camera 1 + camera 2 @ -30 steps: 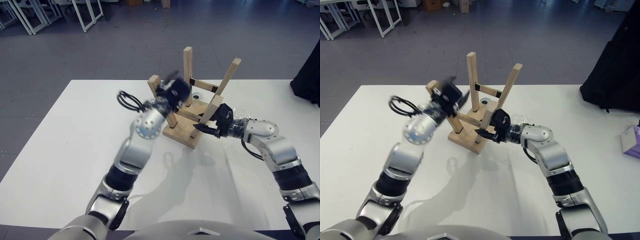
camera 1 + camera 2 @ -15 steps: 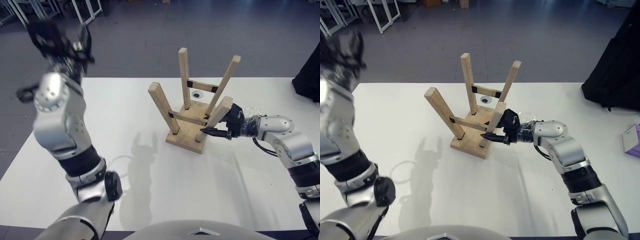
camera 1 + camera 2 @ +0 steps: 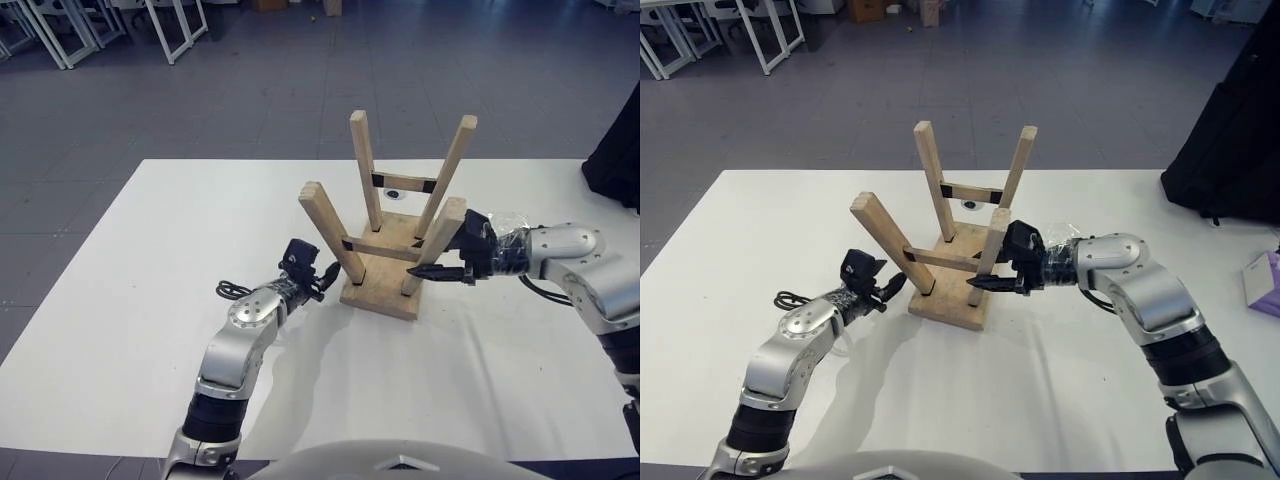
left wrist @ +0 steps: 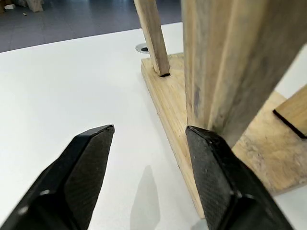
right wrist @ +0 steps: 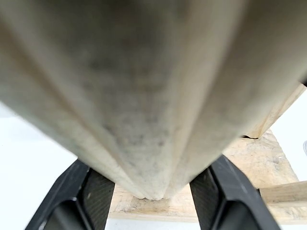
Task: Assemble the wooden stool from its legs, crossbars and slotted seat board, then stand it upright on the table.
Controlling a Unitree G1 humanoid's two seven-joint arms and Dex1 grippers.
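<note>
Table: carries the stool inverted, seat board down
Right gripper: clamped on near right leg; uneven lift may unseat it
Left gripper: jaws wide beside near left leg; may nudge it askew

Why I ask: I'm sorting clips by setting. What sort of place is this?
Likely a lab or workshop hall: white worktable, grey tiled floor, white metal frames standing behind.

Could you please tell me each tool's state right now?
Left tool: open, holding nothing.
Right tool: closed on a stool leg.
</note>
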